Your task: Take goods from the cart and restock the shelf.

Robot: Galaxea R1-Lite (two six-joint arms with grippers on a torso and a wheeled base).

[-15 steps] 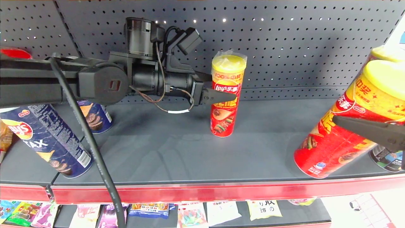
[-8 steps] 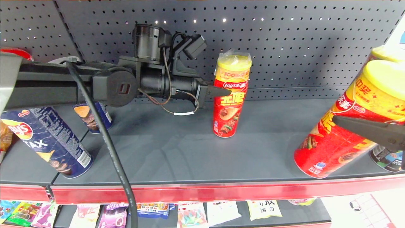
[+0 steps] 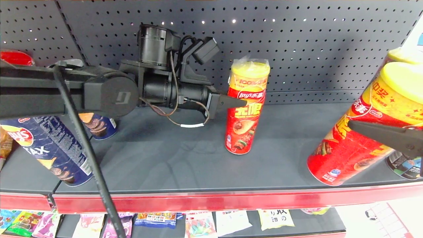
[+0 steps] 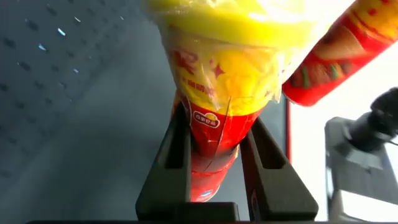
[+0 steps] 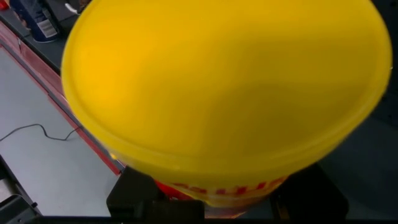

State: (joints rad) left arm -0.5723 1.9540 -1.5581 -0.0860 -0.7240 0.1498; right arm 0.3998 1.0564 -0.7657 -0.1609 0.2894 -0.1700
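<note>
A slim red chips can (image 3: 246,112) with a yellow lid and plastic wrap stands almost upright at the middle of the grey shelf (image 3: 185,165). My left gripper (image 3: 244,101) is shut on its upper half, coming in from the left. In the left wrist view the can (image 4: 221,93) sits between the two black fingers (image 4: 174,155). At the right end, a second red can (image 3: 360,129) leans right with its base near the shelf's front. My right gripper (image 3: 383,134) is shut on it, and its yellow lid (image 5: 224,81) faces the right wrist camera.
Two dark blue chips cans (image 3: 49,145) (image 3: 97,122) stand at the shelf's left. Another yellow-lidded can (image 3: 401,56) and a dark can (image 3: 404,165) sit behind the right one. A perforated panel (image 3: 297,49) backs the shelf, a red lip (image 3: 211,200) fronts it, and snack packets (image 3: 198,224) lie below.
My left gripper has carried the slim red can to the right and toward the shelf's front. The right gripper and its can have stayed put.
</note>
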